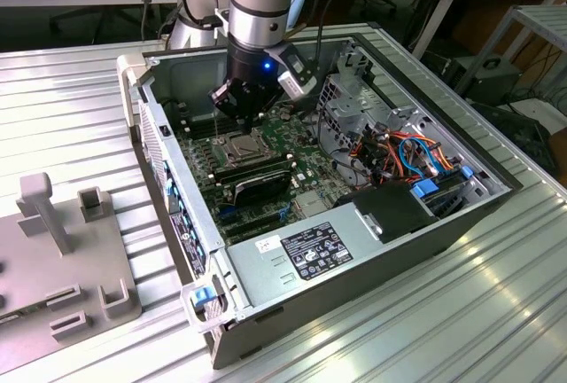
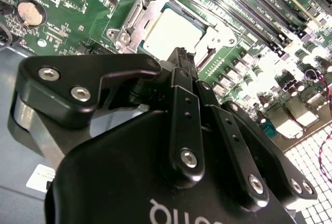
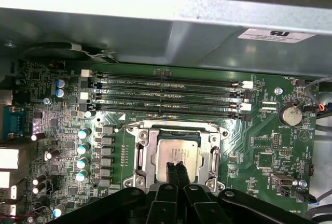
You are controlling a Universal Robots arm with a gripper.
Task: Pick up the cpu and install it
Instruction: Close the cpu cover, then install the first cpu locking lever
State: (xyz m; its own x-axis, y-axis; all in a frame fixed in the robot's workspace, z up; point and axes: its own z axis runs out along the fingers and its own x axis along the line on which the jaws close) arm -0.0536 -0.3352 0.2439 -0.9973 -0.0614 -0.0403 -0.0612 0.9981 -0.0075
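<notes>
The cpu (image 3: 181, 149) is a small square chip with a silvery top, lying flat inside the metal socket frame (image 3: 141, 154) on the green motherboard (image 3: 259, 151). It also shows in the second wrist view as the cpu (image 2: 171, 29) and in the exterior view as the cpu (image 1: 241, 144). My gripper (image 3: 176, 168) hovers just above one edge of the chip, its two black fingers pressed together with nothing between them. The exterior view shows my gripper (image 1: 235, 115) reaching down into the open computer case. Whether the fingertips touch the chip is unclear.
Several long memory slots (image 3: 166, 97) run beside the socket. A black card (image 1: 259, 184) lies just past the socket, with the power supply (image 1: 310, 250) and a bundle of cables (image 1: 399, 148) further along. The case walls (image 1: 164, 161) enclose the board. A grey fixture (image 1: 53, 214) stands at the exterior view's left.
</notes>
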